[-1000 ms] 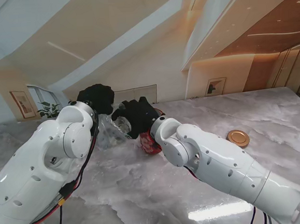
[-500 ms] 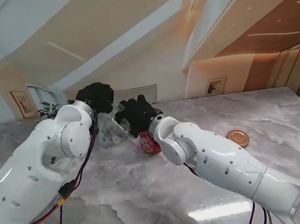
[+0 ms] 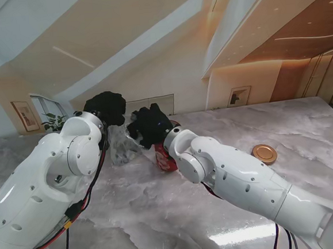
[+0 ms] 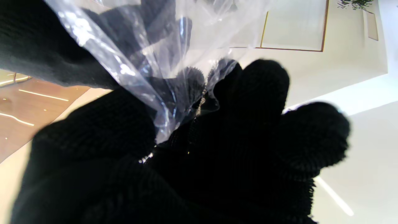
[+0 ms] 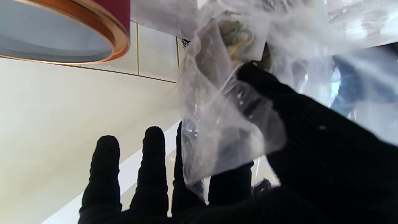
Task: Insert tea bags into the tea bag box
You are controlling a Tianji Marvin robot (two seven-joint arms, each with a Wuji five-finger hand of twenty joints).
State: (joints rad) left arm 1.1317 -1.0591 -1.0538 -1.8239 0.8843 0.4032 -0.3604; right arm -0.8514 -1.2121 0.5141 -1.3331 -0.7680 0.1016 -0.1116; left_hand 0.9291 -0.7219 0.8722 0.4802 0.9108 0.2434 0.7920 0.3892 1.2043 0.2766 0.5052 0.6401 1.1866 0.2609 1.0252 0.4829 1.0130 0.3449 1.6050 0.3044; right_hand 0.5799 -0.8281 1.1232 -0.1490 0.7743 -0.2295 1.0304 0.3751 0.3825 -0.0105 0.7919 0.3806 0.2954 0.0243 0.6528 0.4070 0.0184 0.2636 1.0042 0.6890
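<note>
A clear plastic bag [image 3: 121, 146] of tea bags hangs between my two black-gloved hands above the table. My left hand [image 3: 104, 108] is shut on it; the left wrist view shows its fingers [image 4: 124, 130] pinching the bag [image 4: 149, 65]. My right hand [image 3: 149, 126] grips the bag [image 5: 224, 130] between its thumb [image 5: 279, 99] and a finger, the other fingers spread. A tea bag with green print [image 5: 239, 40] shows inside the plastic. The red round tea box [image 3: 165, 158] stands right beside my right wrist, its gold-rimmed open mouth [image 5: 62, 34] close to the bag.
A round gold lid [image 3: 264, 152] lies on the marble table [image 3: 162, 217] to the right, well away from both hands. Both white forearms cross the near part of the table.
My right hand has shifted a little to the left and farther from me, closing in on the left hand. The bag is bunched tighter between them. The left arm barely moved.
</note>
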